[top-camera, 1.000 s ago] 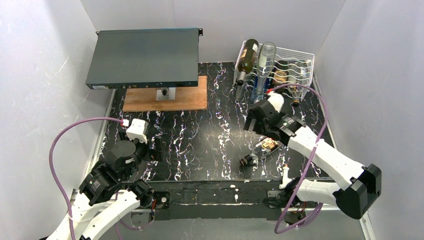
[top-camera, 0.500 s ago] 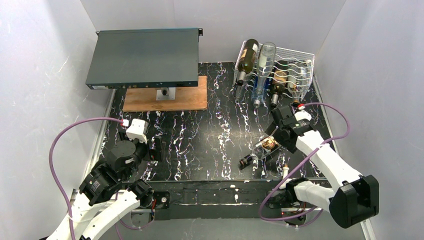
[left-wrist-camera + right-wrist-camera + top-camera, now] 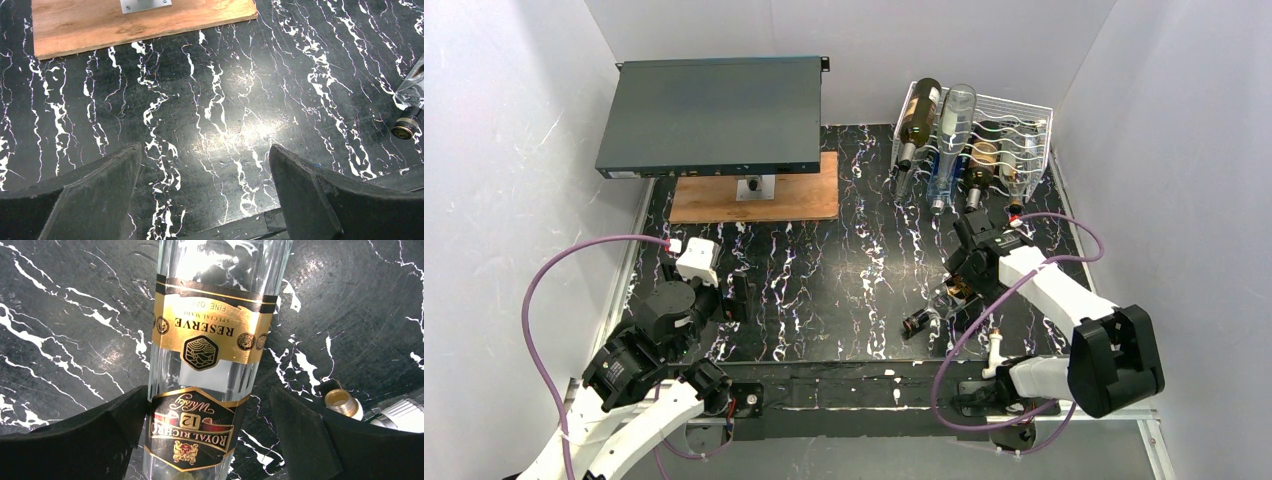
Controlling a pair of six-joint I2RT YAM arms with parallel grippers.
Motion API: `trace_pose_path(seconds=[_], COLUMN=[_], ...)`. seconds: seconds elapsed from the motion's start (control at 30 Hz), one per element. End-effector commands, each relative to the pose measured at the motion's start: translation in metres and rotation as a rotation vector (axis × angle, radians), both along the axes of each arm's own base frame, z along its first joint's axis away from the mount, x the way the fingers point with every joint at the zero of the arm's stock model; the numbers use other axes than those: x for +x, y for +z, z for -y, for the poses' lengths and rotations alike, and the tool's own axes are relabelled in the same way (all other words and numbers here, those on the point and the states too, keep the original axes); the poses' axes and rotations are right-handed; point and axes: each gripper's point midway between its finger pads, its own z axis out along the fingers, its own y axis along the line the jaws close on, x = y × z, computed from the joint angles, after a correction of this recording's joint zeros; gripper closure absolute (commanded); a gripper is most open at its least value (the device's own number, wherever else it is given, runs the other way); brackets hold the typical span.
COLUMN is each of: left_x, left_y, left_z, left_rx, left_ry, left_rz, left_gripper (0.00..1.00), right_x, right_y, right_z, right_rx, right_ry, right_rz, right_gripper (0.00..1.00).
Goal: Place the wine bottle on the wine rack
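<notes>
Left gripper sits near its base, jaws apart, empty. Right gripper has its jaws apart, straddling the wine bottle lying on the table, not yet clamped. Clear glass: probably heavy, slick, fragile; grip the labelled body. Wine rack is at the far right, well apart.

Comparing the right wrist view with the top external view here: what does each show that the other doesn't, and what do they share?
Only the right wrist view: the gold RESERVE label on the wine bottle is readable, and the right gripper is seen open, one finger on each side of the glass. Only the top external view: the wine rack with bottles in it, and the dark flat box. Both: that bottle lying on the black marbled table, with the right gripper over it.
</notes>
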Motion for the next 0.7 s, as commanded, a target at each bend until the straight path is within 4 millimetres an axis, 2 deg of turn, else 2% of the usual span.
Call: trace_pose_path(seconds=[0.0,0.1,0.33,0.5,0.67], left_x=[0.001,0.001,0.001,0.0,0.001], left_y=[0.001,0.001,0.001,0.001,0.001], left_z=[-0.001,-0.001,0.0,-0.001,-0.001], left_rx=[0.004,0.002,0.001,0.0,0.001], left_ry=[-0.001,-0.001,-0.004,-0.004,-0.002], left_rz=[0.017,0.019,0.019,0.02,0.02], left_gripper=[0.01,0.01,0.01,0.01,0.01], right_x=[0.003,0.0,-0.001,-0.005,-0.01], right_y=[-0.002,-0.011,-0.023,-0.033,-0.046], right_z=[0.002,0.001,0.004,-0.001,0.005], right_rx=[-0.005,-0.004,-0.029,-0.008,-0.036], right_ry=[-0.061,-0.069,-0.092,-0.107,-0.112], right_rz=[-0.007,-0.031,-0.058,-0.097,-0.121], right_gripper=[0.0,0.0,0.11,0.12,0.11])
